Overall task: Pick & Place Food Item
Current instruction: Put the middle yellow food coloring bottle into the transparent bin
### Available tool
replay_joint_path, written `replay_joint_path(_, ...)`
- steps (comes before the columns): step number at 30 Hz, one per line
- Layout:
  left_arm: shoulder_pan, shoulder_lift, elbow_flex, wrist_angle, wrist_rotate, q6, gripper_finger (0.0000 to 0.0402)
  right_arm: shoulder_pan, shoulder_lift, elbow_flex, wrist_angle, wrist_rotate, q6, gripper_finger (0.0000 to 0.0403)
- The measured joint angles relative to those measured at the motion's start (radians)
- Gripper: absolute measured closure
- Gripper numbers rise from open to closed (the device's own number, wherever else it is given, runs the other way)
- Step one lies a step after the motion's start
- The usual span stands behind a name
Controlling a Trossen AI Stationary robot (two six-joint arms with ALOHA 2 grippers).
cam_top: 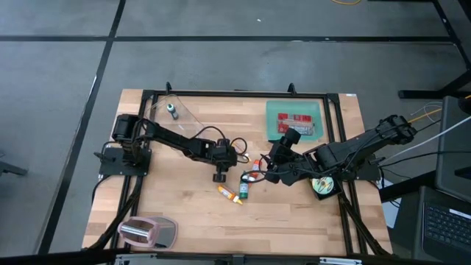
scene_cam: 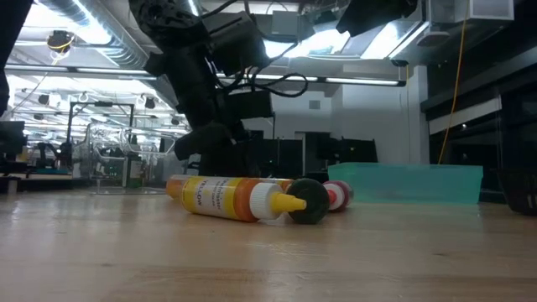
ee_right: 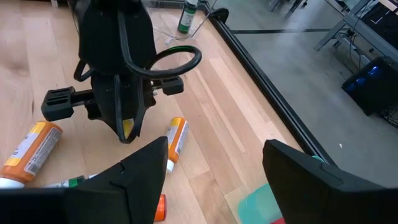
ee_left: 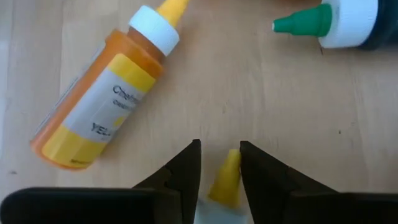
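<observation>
Several squeeze bottles lie on the wooden table. My left gripper [ee_left: 220, 148] stands slanted down at mid-table [cam_top: 219, 177], open, with the yellow nozzle [ee_left: 227, 180] of a bottle between its fingers; that bottle's body is hidden under the gripper. Just past it lie a yellow-labelled orange bottle [ee_left: 99, 93] and a green-nozzled bottle [ee_left: 329, 22]. My right gripper [ee_right: 214, 168] hovers wide open above the table [cam_top: 271, 168], to the right of the bottles, with nothing between its fingers. My left gripper has the yellow nozzle between its two fingers, which slant down from the table's left. One finger [ee_left: 249, 168] stands right at the nozzle's side [ee_left: 234, 163]; I cannot tell whether it touches. A strip of table shows between the nozzle and the other finger.
A teal tray [cam_top: 294, 110] with a red packet stands at the far right. A clear container [cam_top: 176, 112] holding a small green bottle is at the far left. A toaster [cam_top: 147, 232] sits at the near left corner. Another orange bottle [ee_right: 176, 140] lies beside the left gripper.
</observation>
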Motion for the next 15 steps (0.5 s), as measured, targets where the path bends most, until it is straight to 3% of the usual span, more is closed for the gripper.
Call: replay_joint_path(15,0.0,0.0,0.0,-0.043,0.003,0.008,0.0278,0.0,0.0,0.0,0.0,0.0,0.0,0.0144)
